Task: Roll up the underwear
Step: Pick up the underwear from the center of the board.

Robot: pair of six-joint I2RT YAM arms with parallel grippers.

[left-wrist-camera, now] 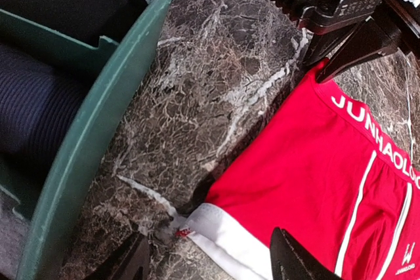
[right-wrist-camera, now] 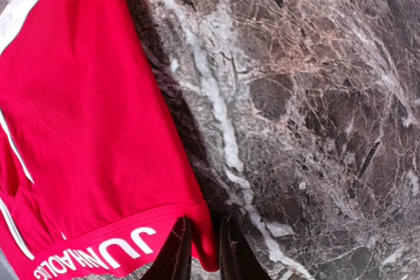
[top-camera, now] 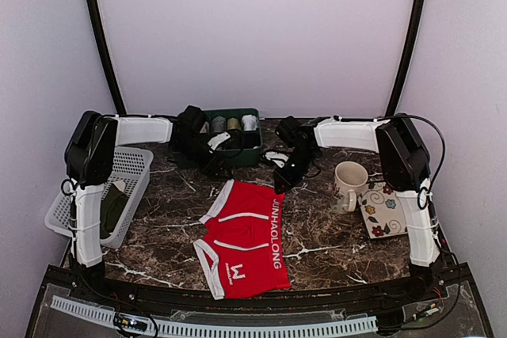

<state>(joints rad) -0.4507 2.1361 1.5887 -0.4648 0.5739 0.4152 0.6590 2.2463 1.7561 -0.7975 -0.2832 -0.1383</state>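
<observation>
The red underwear [top-camera: 245,235] lies flat in the middle of the marble table, with its lettered white-print waistband to the right and its white-trimmed legs to the left. My right gripper [right-wrist-camera: 205,257] is at the far waistband corner, and its fingers are closing on that red corner of the underwear [right-wrist-camera: 98,129]. My left gripper [left-wrist-camera: 210,263] hangs open just above the far leg's white hem corner on the underwear [left-wrist-camera: 315,181], one finger on each side. The right gripper [left-wrist-camera: 321,63] also shows in the left wrist view at the waistband.
A green bin [top-camera: 255,152] of rolled garments stands just behind the underwear, and its wall [left-wrist-camera: 111,116] is close on the left gripper's left. A white basket [top-camera: 135,168] holding a dark olive garment [top-camera: 115,207] sits at the left. A mug [top-camera: 348,184] and a floral pad [top-camera: 386,210] are on the right.
</observation>
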